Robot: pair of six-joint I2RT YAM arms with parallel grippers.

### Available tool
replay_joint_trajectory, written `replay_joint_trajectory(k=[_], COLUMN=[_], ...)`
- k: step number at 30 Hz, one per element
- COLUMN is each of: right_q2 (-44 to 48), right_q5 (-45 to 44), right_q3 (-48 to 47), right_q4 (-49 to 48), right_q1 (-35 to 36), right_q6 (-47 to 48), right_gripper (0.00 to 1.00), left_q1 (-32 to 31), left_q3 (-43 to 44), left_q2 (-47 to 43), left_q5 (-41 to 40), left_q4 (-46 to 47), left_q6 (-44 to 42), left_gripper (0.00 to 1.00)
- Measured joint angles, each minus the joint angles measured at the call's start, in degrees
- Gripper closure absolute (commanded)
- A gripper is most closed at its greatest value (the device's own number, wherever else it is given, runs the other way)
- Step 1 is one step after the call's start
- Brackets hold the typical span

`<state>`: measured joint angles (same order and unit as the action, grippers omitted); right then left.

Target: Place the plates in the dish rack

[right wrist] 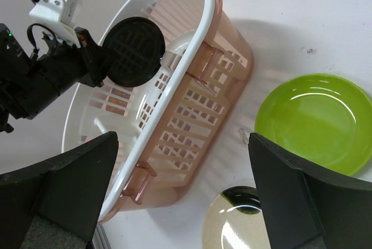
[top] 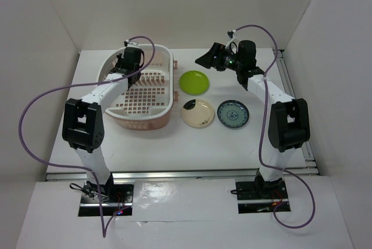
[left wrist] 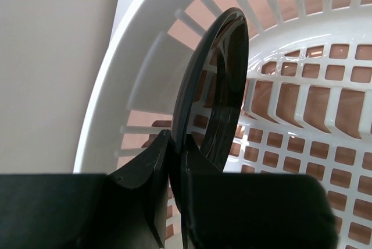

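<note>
The pale pink dish rack [top: 142, 121] stands at the left of the table. My left gripper [left wrist: 177, 162] is shut on the rim of the glossy black plate [left wrist: 218, 86] and holds it on edge, upright, over the rack's far left end. The right wrist view shows that plate [right wrist: 135, 51] above the rack's rim [right wrist: 192, 4]. The lime green plate [top: 194, 82], the cream plate [top: 197, 113] and the blue-green patterned plate [top: 233, 113] lie flat on the table right of the rack. My right gripper [top: 206, 58] is open and empty, in the air behind the green plate [right wrist: 311, 121].
The rack's upright dividers [top: 152, 79] run across its middle. White walls close in the table at the back and both sides. A purple cable loops off each arm. The cream plate [right wrist: 232, 220] lies in front of the green plate.
</note>
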<state>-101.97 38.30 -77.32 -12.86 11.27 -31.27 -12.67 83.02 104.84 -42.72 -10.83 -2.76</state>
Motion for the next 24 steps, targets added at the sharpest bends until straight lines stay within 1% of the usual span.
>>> replay_joint_trajectory(k=[8, 16, 24], right_q2=[0.00, 0.00, -0.50], right_q5=[0.00, 0.02, 0.02], right_q3=[-0.07, -0.07, -0.26], right_q4=[0.04, 0.07, 0.04], right_q1=[0.00, 0.00, 0.00], right_q6=[0.04, 0.11, 0.22], right_gripper=[0.00, 0.00, 0.00], left_q1=[0.13, 2.12, 2.51], left_q3=[0.15, 1.25, 1.42], left_q2=[1.88, 2.34, 2.34], left_q5=[0.79, 4.11, 5.14], left_q4=[-0.98, -3.08, -3.72], left_q6=[2.05, 7.41, 9.03], left_gripper=[1.00, 1.00, 1.00])
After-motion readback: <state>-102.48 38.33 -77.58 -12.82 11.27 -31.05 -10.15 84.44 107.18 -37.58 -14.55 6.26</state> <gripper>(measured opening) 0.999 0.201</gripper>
